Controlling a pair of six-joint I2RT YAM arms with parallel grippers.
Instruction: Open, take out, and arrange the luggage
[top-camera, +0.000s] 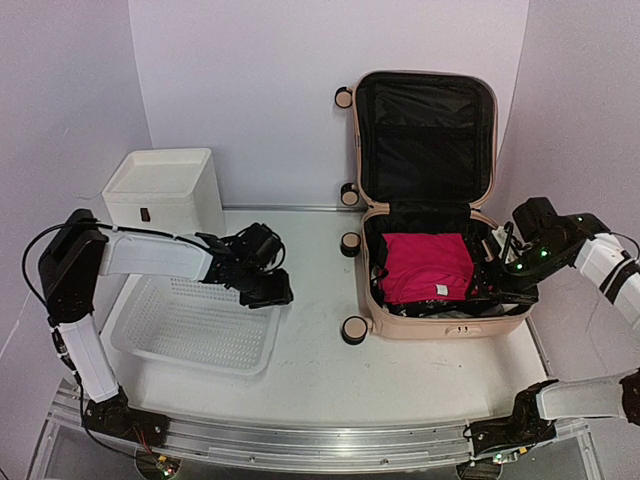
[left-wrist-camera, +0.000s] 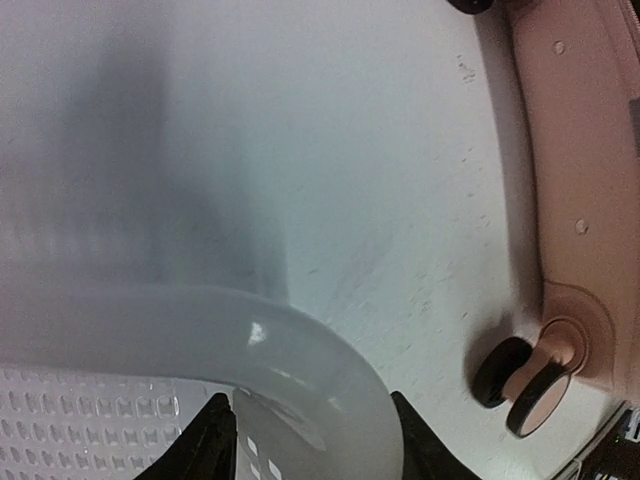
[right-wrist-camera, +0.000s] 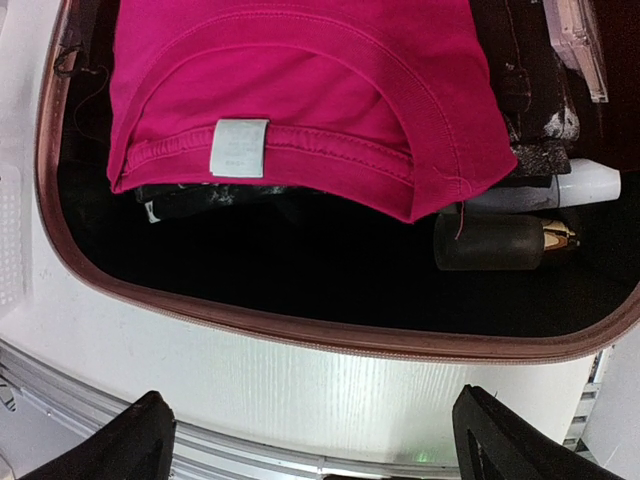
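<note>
Luggage (top-camera: 428, 240) open, lid up, pink shirt (top-camera: 425, 266) folded on top.
Your right gripper (right-wrist-camera: 310, 440) spread wide at its near rim; left gripper (left-wrist-camera: 310, 440) parted astride the basket (top-camera: 195, 325) rim.

- From my seat the suitcase (top-camera: 425, 250) sits on the right half of the table (top-camera: 310, 350), lid standing up against the back wall.
- A folded shirt (top-camera: 425, 265) lies in its bottom half, on top of the other stuff packed in there.
- A bottle (right-wrist-camera: 500, 242) lies in the suitcase just beside the shirt's edge.
- The basket (top-camera: 195, 325) is on the left, well apart from the suitcase.
- The drawer unit (top-camera: 165, 190) stands behind the basket.
- My left gripper (top-camera: 265, 290) hangs over the basket's right rim; my right gripper (top-camera: 500, 275) is over the suitcase's right side.
</note>
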